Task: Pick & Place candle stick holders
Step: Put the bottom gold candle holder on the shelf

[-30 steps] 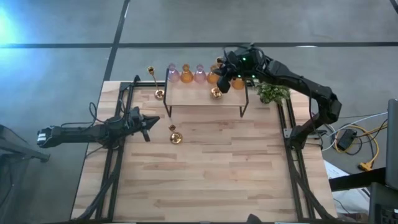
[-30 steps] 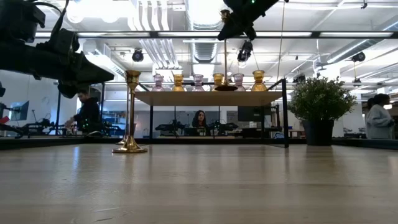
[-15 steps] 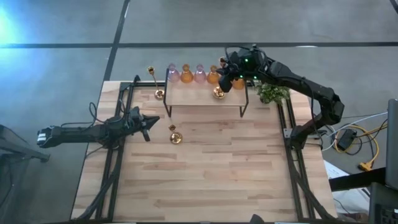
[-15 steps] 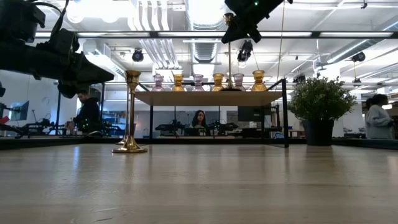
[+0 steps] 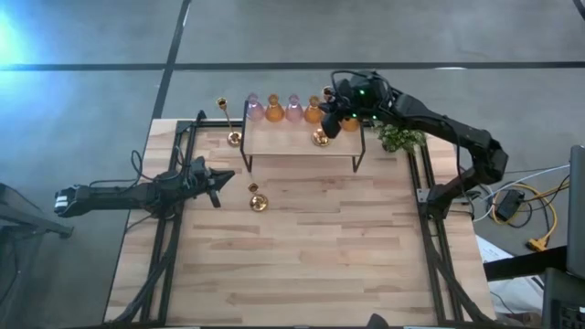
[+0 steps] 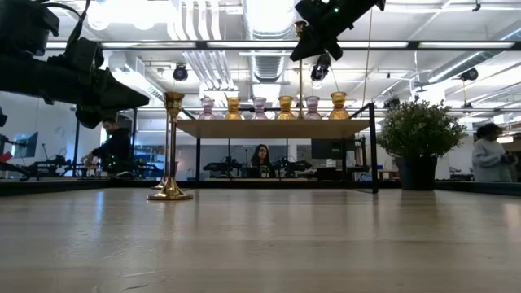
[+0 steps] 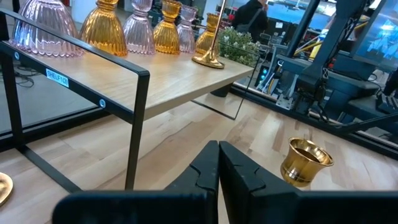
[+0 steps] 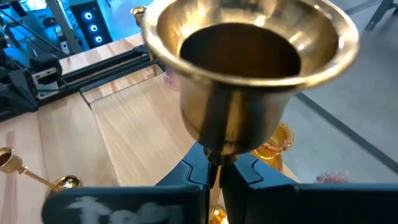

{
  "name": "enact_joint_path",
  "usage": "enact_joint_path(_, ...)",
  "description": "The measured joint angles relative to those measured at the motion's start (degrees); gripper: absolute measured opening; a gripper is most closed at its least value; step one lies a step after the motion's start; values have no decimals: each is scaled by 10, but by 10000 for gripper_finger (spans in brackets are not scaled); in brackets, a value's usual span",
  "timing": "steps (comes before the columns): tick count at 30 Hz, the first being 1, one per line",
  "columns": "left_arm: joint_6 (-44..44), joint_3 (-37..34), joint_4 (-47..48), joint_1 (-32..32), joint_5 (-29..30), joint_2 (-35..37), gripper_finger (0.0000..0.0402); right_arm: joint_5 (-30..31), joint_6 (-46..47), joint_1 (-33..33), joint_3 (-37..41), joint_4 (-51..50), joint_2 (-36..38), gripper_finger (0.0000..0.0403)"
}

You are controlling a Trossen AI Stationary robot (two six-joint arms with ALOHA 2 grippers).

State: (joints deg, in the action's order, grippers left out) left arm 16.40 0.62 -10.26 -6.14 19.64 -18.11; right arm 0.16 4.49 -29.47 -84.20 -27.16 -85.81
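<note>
Several amber and pink glass holders (image 5: 283, 108) stand in a row along the far edge of the wooden shelf (image 5: 292, 146); they also show in the low view (image 6: 259, 107). My right gripper (image 5: 334, 116) is above the shelf's right part, shut on a gold candlestick (image 6: 299, 73). A second gold candlestick (image 5: 228, 123) stands on the table left of the shelf. A third (image 5: 257, 197) stands on the table in front of the shelf, just right of my left gripper (image 5: 217, 188), which is shut and empty. My right gripper pinches the gold candlestick's thin stem (image 8: 214, 158) between its two fingers, just below the cup (image 8: 249, 56) at its top. The fingers lie across the stem. The candlestick stands nearly upright, with its round base (image 7: 208, 60) on the shelf.
A green potted plant (image 5: 399, 137) stands right of the shelf at the table's far right. The shelf's black frame legs (image 5: 247, 164) stand on the table. The near half of the wooden table (image 5: 302, 265) is bare. People show in the room beyond the table.
My right gripper has gone a little toward the table's right edge and down with the gold candlestick. The candlestick's base has shifted slightly rightward on the shelf.
</note>
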Motion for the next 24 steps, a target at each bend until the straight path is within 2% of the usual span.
enact_joint_path(16, 0, 0, 0, 0, 0, 0, 14, 0, -11, 0, 7, -3, 8, 12)
enact_joint_path(24, 0, 0, 0, 0, 0, 0, 14, 0, -8, 0, 7, -5, 7, 32)
